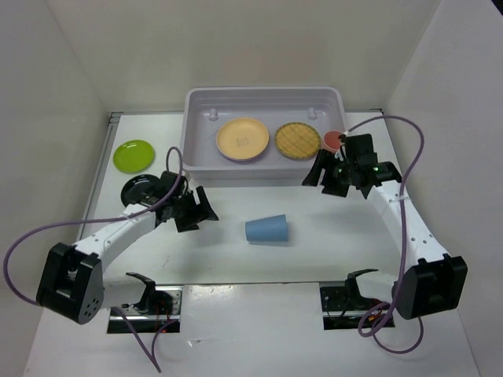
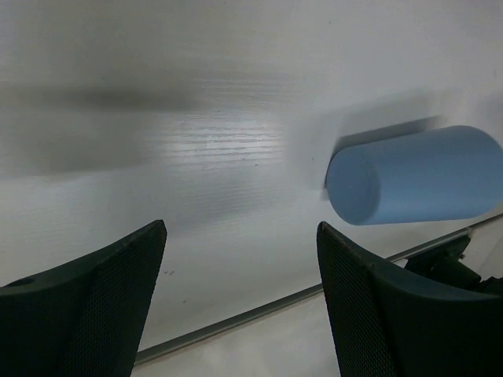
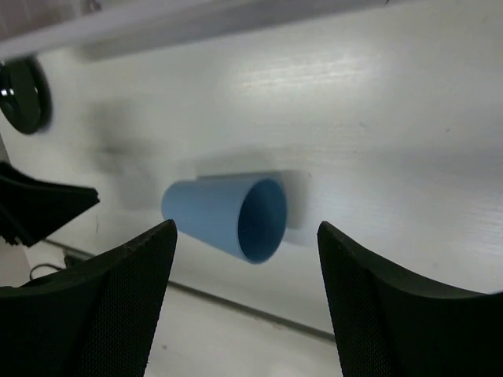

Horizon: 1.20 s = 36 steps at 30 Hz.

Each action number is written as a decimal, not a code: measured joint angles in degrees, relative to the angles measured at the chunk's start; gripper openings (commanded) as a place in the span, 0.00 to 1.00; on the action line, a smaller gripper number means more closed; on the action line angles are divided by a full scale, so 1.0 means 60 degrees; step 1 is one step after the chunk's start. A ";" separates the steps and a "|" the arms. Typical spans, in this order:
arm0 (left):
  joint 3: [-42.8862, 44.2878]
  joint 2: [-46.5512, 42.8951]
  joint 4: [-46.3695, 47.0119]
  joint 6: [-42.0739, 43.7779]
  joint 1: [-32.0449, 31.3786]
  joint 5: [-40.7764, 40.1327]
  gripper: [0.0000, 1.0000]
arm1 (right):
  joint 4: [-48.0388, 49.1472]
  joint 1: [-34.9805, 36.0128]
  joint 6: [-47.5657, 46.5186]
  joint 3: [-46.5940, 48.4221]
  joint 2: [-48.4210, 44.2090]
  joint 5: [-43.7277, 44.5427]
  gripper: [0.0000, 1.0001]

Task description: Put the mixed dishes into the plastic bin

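Lying on its side on the table (image 1: 330, 259), the blue cup (image 1: 266, 229) rests between and apart from the left gripper (image 1: 203, 210) and the right gripper (image 1: 318, 179), both with jaws spread wide.

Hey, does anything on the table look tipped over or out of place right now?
The blue cup lies on its side on the table, in front of the plastic bin. Its mouth points right in the overhead view, instead of the cup standing upright. Nothing looks spilled or broken.
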 measured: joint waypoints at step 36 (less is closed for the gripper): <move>0.1406 0.3956 0.2412 -0.0885 -0.1399 -0.0623 0.84 | 0.3858 0.4419 0.1803 -0.1767 0.2222 0.0124 0.10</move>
